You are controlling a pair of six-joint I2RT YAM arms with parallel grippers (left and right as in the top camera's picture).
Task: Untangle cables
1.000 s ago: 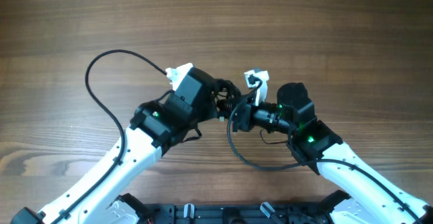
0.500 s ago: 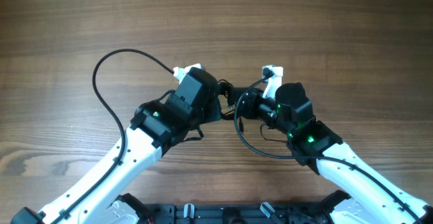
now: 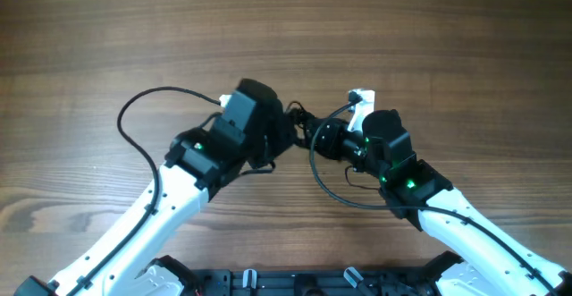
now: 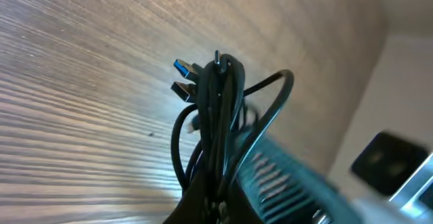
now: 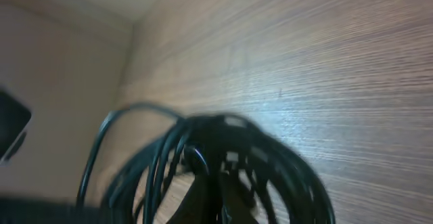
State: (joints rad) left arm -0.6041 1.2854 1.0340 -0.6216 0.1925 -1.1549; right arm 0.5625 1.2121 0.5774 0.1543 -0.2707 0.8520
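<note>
The cables [image 3: 301, 119] are a small bundle of thin black cords held off the table between my two grippers. My left gripper [image 3: 288, 137] is shut on it from the left. In the left wrist view the cords [image 4: 218, 105] rise from the left gripper's jaws [image 4: 216, 209] and end in two plugs, one blue [image 4: 183, 67]. My right gripper [image 3: 315, 140] is shut on the bundle from the right. In the right wrist view the cords form a blurred coil [image 5: 287, 164] around the right gripper's jaws [image 5: 216, 198]. The two grippers nearly touch.
A thicker black arm wire [image 3: 125, 122] loops out to the left of the left arm. Another [image 3: 335, 193] loops below the right wrist and ends in a white connector [image 3: 360, 97]. The wooden table [image 3: 465, 54] extends on all sides.
Both grippers have moved a little to the right with the bundle between them. The left wrist has turned and shifted slightly right. The right arm's wire loop has tightened.
</note>
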